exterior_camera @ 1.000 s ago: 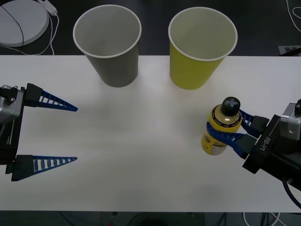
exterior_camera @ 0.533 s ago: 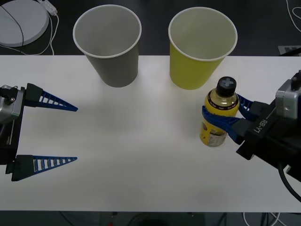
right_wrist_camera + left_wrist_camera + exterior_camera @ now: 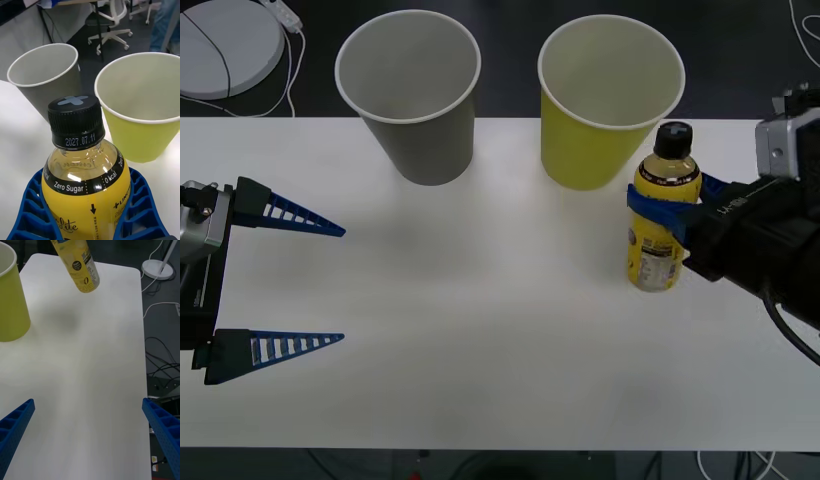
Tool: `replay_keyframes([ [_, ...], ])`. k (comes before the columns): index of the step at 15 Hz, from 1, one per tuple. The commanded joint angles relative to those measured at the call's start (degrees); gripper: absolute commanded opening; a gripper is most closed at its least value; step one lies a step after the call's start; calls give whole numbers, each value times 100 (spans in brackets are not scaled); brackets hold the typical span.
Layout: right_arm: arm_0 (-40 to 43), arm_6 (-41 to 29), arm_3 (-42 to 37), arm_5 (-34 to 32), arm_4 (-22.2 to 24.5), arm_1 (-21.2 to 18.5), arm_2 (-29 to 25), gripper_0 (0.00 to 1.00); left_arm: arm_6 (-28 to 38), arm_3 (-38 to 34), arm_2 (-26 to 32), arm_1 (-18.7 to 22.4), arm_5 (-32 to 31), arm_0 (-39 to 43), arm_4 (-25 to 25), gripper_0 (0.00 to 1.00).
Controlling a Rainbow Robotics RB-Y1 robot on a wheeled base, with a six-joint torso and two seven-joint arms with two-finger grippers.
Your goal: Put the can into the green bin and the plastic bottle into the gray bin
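The plastic bottle (image 3: 656, 258) of yellow liquid with a black cap hangs nearly upright high above the white table, and my right gripper (image 3: 660, 206) is shut on its body. It is close in front of the green bin (image 3: 600, 130), slightly to its right. The gray bin (image 3: 415, 110) stands upright to the left of the green bin. The right wrist view shows the bottle (image 3: 84, 183) between the blue fingers (image 3: 28, 210), with the green bin (image 3: 142, 123) and gray bin (image 3: 41, 78) behind it. My left gripper (image 3: 340, 286) waits open at the table's left. The can is out of view.
The white table (image 3: 500, 360) has free room in its middle and front. A white round base (image 3: 225, 40) with a cable lies beyond the table's back left corner. In the left wrist view, cables (image 3: 161, 348) lie on the floor past the table edge.
My right gripper has risen with the bottle and carried it back towards the green bin, and the bottle has gone from tilted to nearly upright. The left arm has not moved.
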Motion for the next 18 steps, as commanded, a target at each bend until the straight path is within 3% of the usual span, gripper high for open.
replay_keyframes([
  [1,-667,33,1,589,-747,90,0,0,0,0,0,0,0,0,0,100],
  [9,-2996,297,1,1987,-2751,204,18,0,0,0,0,0,0,0,0,100],
  [13,-3831,1202,1,2277,-3727,441,27,0,0,0,0,0,0,0,0,100],
  [16,-4420,1800,1,2699,-4228,652,97,0,0,0,0,0,0,0,0,100],
  [18,-4930,1941,130,2866,-4237,731,457,0,0,0,0,0,0,0,0,100],
])
